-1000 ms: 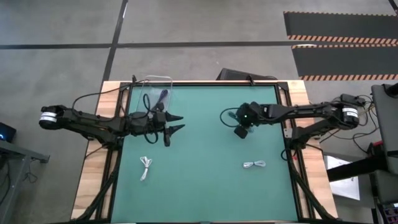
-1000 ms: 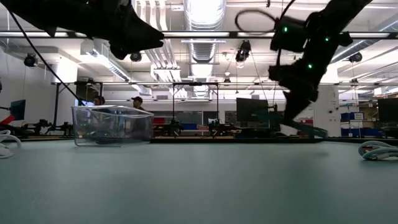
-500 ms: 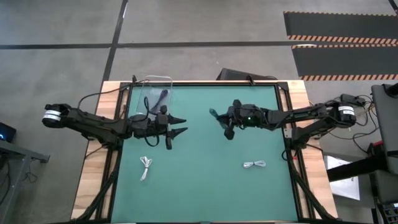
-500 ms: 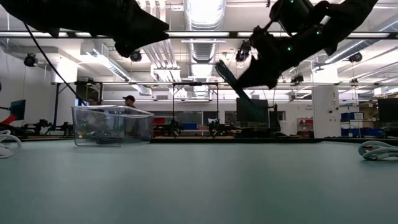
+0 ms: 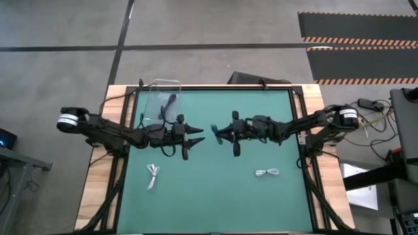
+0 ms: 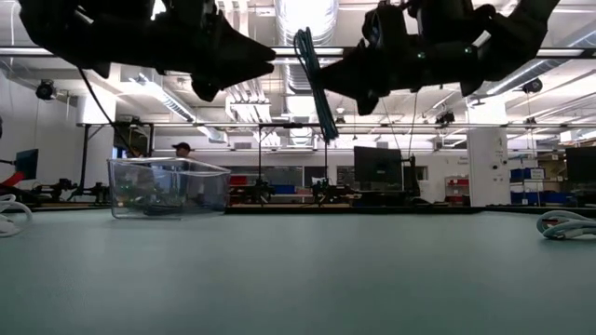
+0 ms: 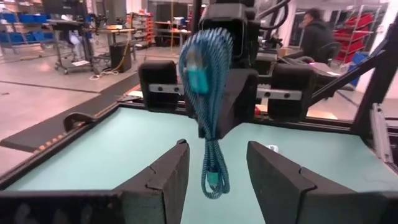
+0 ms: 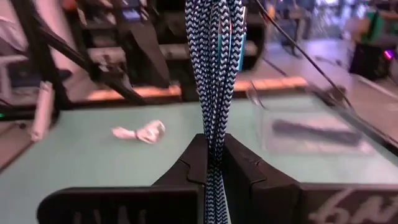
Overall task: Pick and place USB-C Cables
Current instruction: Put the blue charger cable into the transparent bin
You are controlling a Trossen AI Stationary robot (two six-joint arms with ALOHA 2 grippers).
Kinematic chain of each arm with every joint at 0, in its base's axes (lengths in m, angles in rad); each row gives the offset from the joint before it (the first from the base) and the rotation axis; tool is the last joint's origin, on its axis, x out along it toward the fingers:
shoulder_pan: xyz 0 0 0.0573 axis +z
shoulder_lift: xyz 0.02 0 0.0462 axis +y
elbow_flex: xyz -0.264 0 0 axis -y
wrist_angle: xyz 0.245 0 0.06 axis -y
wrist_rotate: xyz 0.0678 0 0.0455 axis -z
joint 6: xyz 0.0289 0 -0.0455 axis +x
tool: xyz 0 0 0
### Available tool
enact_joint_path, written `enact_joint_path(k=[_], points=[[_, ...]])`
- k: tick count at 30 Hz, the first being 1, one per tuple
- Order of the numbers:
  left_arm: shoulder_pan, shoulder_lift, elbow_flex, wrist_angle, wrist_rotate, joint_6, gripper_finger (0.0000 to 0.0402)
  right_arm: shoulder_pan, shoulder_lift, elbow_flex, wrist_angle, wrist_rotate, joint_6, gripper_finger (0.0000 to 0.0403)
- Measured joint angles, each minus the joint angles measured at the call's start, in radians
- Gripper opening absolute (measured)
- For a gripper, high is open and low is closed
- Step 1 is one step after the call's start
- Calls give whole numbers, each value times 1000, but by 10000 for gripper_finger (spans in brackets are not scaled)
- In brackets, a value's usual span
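High view gives you the green table (image 5: 215, 189) with both dark arms stretched toward its middle, nearly meeting tip to tip. Your left arm reaches in from the left side, and its left pincer (image 5: 196, 137) is released, fingers spread and holding nothing; in the left wrist view you see those two fingers (image 7: 168, 177) parted with the teal cable (image 7: 208, 106) hanging in line with the gap between them. Your right arm comes from the right side, and its right pincer (image 5: 219, 132) is clenched on that teal cable, a braided bundle held up in the air above the table's centre; the right wrist view shows the strands pinched tightly between the two fingers (image 8: 239, 168), and the low view shows the bundle (image 6: 312, 79) dangling well above the surface, between the two arms. At the far left corner of the table sits a clear plastic bin (image 5: 163, 98), and inside it you can see the dark purple-black cable (image 5: 171, 101). One white cable (image 5: 153, 174) lies on the table near your left arm's side, toward the near edge. The other white cable (image 5: 267, 173) lies toward the right, also near the near edge, well apart from both pincers.
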Motion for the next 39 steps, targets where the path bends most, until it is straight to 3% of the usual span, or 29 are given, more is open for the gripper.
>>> enact_joint_path(k=[8,23,33,39], points=[[0,92,5,112,7,-45,147,3,62,4,180,-79,10,13],[0,302,73,326,92,-81,147,5,77,4,223,-101,25,13],[0,389,167,331,129,-94,142,7,77,4,233,-108,28,13],[0,396,170,332,132,-90,107,8,77,5,233,-112,23,12]])
